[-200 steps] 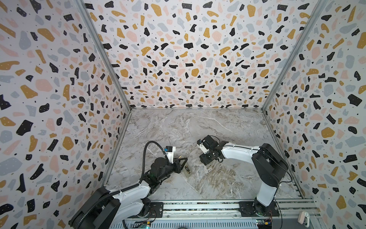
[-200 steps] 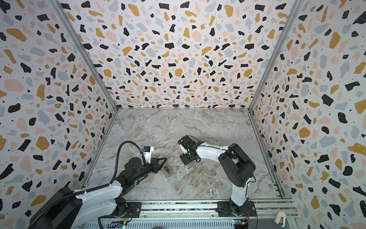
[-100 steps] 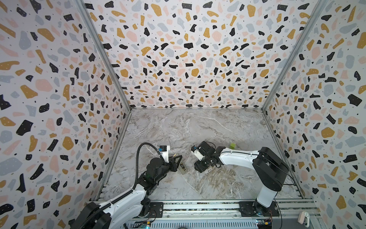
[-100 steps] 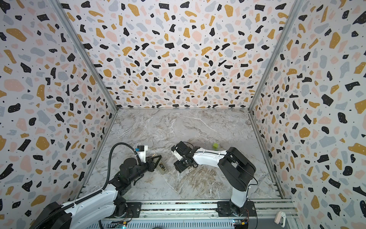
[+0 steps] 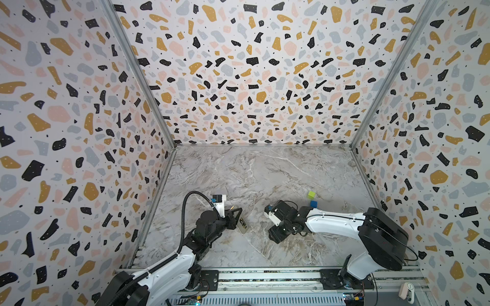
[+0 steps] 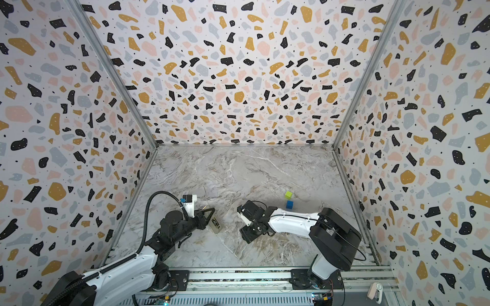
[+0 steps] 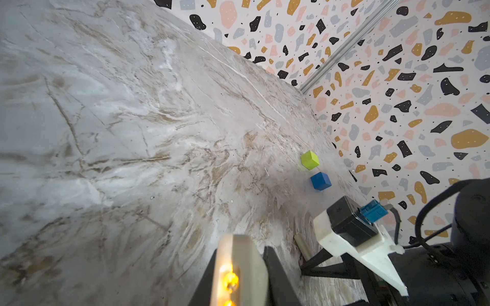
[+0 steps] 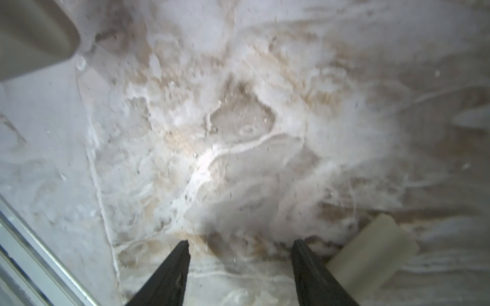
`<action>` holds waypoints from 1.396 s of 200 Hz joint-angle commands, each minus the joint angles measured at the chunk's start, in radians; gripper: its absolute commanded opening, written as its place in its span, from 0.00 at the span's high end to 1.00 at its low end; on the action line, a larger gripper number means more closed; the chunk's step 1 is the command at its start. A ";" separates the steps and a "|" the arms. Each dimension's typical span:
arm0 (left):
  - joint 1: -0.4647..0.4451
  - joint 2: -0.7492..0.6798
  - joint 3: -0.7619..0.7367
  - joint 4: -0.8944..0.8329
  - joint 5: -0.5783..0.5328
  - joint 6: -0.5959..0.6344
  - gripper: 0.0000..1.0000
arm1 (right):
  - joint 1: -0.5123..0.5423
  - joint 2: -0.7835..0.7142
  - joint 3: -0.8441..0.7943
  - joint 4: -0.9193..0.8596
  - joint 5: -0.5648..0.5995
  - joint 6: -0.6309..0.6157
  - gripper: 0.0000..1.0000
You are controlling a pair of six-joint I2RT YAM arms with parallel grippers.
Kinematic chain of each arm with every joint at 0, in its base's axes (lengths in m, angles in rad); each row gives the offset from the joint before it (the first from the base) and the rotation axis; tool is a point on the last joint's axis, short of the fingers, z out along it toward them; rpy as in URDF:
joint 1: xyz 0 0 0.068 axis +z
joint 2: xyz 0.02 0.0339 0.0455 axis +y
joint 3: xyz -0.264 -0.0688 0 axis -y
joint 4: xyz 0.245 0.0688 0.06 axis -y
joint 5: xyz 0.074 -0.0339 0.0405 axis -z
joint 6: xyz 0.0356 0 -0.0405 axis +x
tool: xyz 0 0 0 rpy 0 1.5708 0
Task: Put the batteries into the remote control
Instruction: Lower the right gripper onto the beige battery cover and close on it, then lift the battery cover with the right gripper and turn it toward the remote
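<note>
Marbled tabletop (image 5: 252, 172), left tool (image 5: 236, 216) pinching remote control (image 5: 242, 224), long axis far-left to near-right

No text, label, brand, number or sign could be read anywhere, and only a few small dark marks were seen in a top view on the remote control (image 5: 243, 224), which were too small and blurred to be made out.
</note>
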 commanded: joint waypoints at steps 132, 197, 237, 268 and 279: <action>-0.007 0.138 -0.009 0.298 0.176 -0.064 1.00 | -0.037 -0.146 0.021 -0.183 0.231 0.082 0.35; -0.039 0.153 -0.004 0.327 0.191 -0.069 1.00 | -0.076 -0.093 -0.025 -0.116 0.217 0.066 0.35; -0.044 0.151 -0.002 0.328 0.193 -0.069 1.00 | -0.084 -0.060 -0.036 -0.100 0.206 0.060 0.38; -0.047 0.152 -0.001 0.329 0.193 -0.069 1.00 | -0.087 -0.044 -0.041 -0.091 0.195 0.055 0.43; -0.047 0.153 0.000 0.328 0.193 -0.067 1.00 | -0.087 -0.038 -0.039 -0.092 0.193 0.053 0.45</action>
